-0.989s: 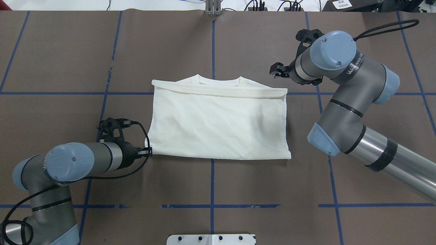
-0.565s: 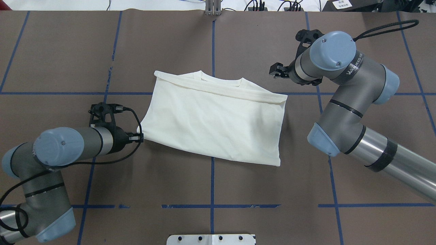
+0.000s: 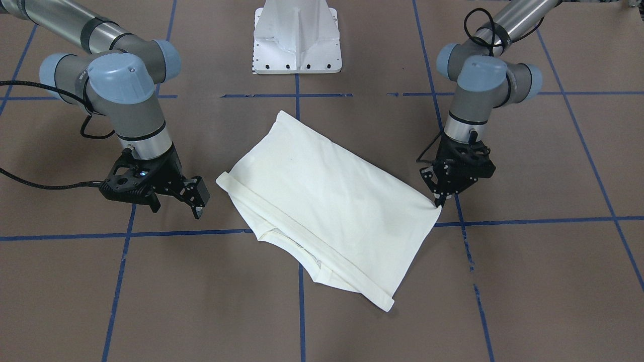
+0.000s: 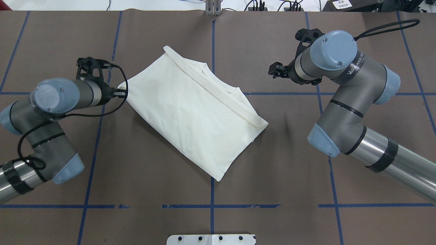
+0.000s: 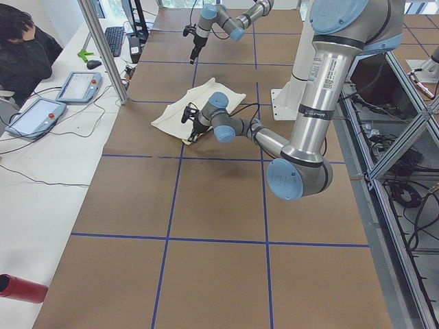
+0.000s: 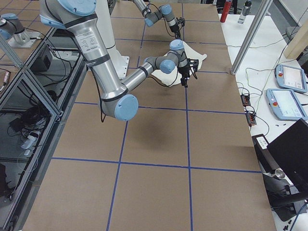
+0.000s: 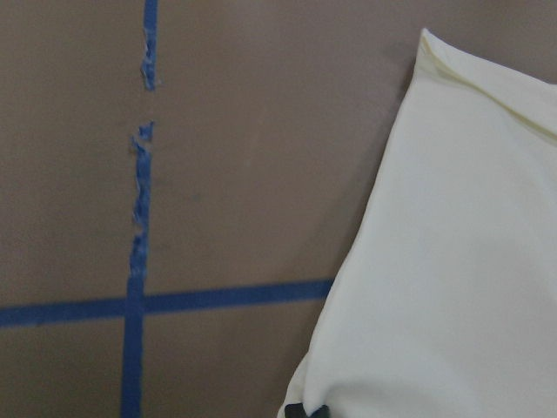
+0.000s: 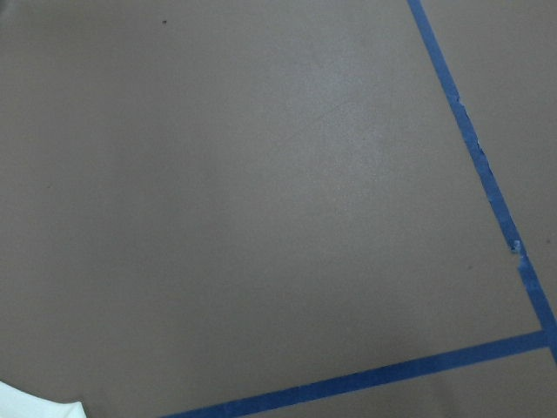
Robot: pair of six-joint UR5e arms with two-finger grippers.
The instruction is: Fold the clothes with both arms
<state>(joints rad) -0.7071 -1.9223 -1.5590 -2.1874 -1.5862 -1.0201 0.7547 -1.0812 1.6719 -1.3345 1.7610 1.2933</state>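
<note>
Shirt (image 4: 194,115) lay flat on the table (image 4: 293,177) at centre frame in the overhead view, plain cream side up. It was folded to a rough rectangle and skewed, running from upper left to lower centre. A doubled band with the collar behind it ran along its upper-right edge. The left gripper (image 4: 121,93), at the left of that view, was pinched onto the shirt's leftmost corner, low to the table; the left wrist view showed cloth bunched at the fingertips. The right gripper (image 4: 276,70), at upper right, stood with jaws apart, holding nothing, well clear of the cloth. Judgement: the fabric is light, thin and limp with no stiffness, so it will sag from any single hold and drag or pivot across the smooth surface. Stacked layers may slip apart if only the top one is caught. Best holds are corners or the thick band edge, pinching through all layers. The band's lower-right end looked likeliest for the free gripper.
</note>
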